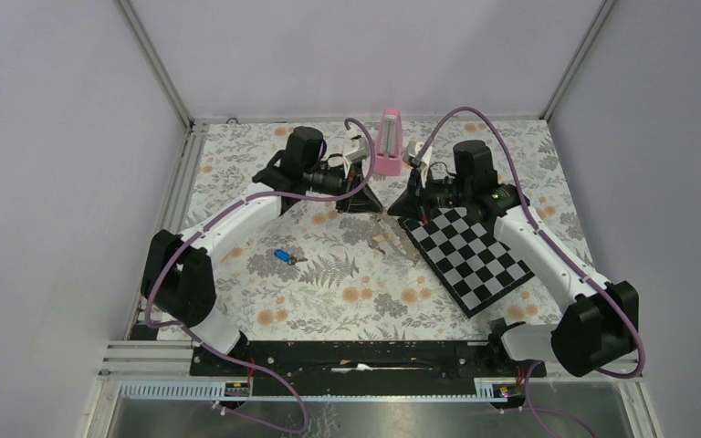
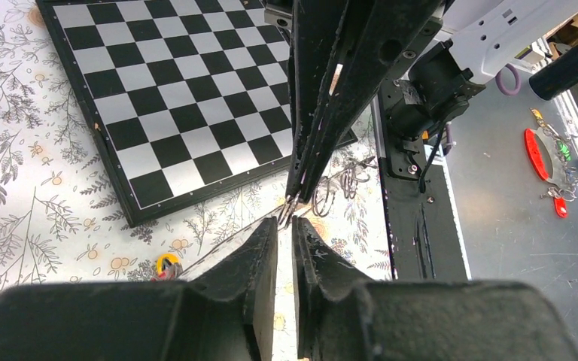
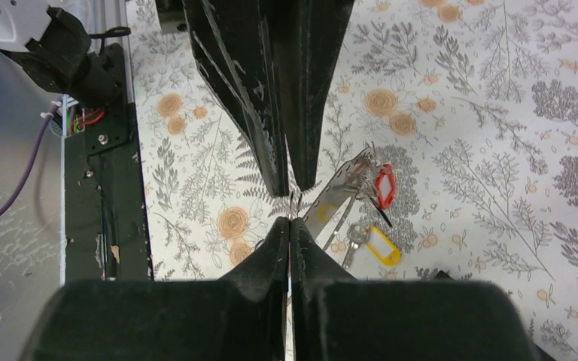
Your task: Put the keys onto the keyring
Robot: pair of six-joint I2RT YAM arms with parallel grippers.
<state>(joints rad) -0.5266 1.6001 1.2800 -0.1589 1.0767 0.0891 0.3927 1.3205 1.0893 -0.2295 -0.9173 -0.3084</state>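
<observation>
Beside the checkerboard (image 1: 475, 260), both grippers meet tip to tip over the keyring (image 3: 339, 197).

The right gripper (image 3: 290, 222) has its fingers pressed together. The left gripper (image 2: 284, 226) shows a thin slit between its fingers. Whether either one actually nips the fine ring wire at the tips is too small to tell. The keyring's strap hangs in the air from the meeting tips, with its red piece (image 3: 384, 184) on it. The yellow key (image 3: 380, 247) is just beside the strap and is not held. The blue key (image 1: 282, 255) lies well apart, nearer the left arm. The step looks like getting hold of a split ring to open it for a key. To do it well, one gripper should hold the ring steady while the other pries the coil with small moves and aligned tips. The yellow key is nearest, so it makes sense to take it first.
</observation>
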